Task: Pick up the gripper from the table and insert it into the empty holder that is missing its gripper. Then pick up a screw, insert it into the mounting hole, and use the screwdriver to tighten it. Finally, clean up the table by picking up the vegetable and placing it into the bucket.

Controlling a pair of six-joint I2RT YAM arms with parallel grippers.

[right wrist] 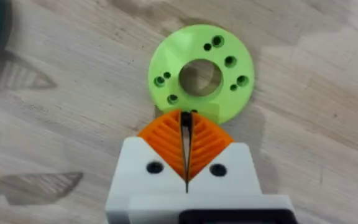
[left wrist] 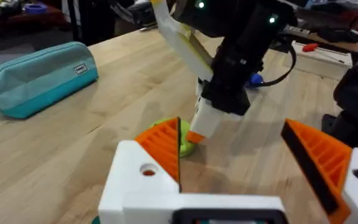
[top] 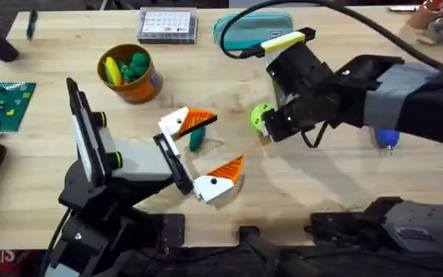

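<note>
The lime-green gripper [top: 259, 115] lies flat on the table [top: 321, 185]; the right wrist view shows it as a disc [right wrist: 201, 74] with a centre hole and several small holes. My right gripper [top: 268, 125] points down at its near rim, shut [right wrist: 185, 146], orange pads pressed together with a small dark screw between them. The dark teal vegetable [top: 197, 138] lies between the fingers of my open left gripper [top: 204, 151], untouched. The orange bucket [top: 146, 83] stands at the back left, holding yellow and bright green toys. The blue screwdriver [top: 387, 138] peeks out behind the right arm.
A teal pouch [top: 252, 31] and a white box [top: 168, 25] lie at the table's far edge. A green brick plate [top: 2, 104] sits at the left edge. In the left wrist view, the right gripper's white finger [left wrist: 207, 118] touches the green disc [left wrist: 186, 144].
</note>
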